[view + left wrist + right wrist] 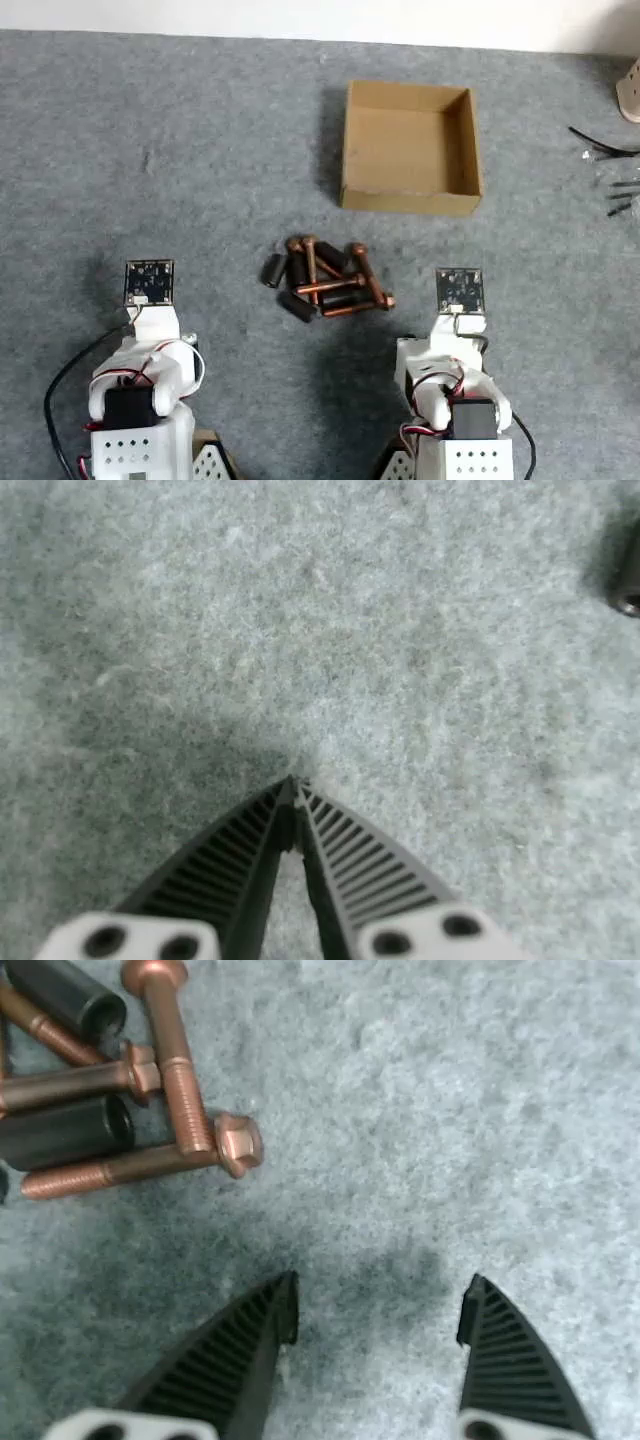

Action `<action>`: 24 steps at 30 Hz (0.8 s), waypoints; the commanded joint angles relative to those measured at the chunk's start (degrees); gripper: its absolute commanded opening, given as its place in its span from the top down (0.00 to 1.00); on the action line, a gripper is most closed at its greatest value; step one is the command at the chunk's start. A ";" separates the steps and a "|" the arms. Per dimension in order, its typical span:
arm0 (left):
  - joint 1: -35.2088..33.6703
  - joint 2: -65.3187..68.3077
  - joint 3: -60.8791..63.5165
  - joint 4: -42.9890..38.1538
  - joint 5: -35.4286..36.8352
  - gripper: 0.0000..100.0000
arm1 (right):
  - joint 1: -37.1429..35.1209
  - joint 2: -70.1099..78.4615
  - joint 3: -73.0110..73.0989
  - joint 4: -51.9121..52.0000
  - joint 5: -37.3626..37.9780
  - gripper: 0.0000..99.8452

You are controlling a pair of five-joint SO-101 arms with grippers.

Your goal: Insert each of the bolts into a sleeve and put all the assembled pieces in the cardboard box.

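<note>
Several copper bolts (332, 283) and black sleeves (275, 270) lie piled on the grey carpet between the two arms. The cardboard box (410, 200) stands beyond the pile, open and with nothing inside. My left gripper (297, 800) is shut over bare carpet, left of the pile; one black sleeve (628, 580) shows at the picture's edge. My right gripper (380, 1305) is open just right of the pile, with carpet between its fingers. Close to it lie copper bolts (170, 1060) and black sleeves (65, 1132).
Both arm bases (140, 410) sit at the near table edge. Black cables and small parts (610, 170) lie at the far right. Bare carpet (150, 150) spreads to the left of the box.
</note>
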 commanded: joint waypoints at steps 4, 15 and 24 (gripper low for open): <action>3.12 -0.48 1.10 0.35 -0.26 0.99 | -4.62 -0.75 8.57 0.40 0.35 0.76; 6.55 -0.48 0.84 0.00 -0.35 0.99 | 12.09 -0.75 8.57 -0.31 0.18 0.76; -2.24 -0.48 -11.47 -2.46 -0.53 0.99 | 17.71 -0.75 8.57 -3.91 0.09 0.76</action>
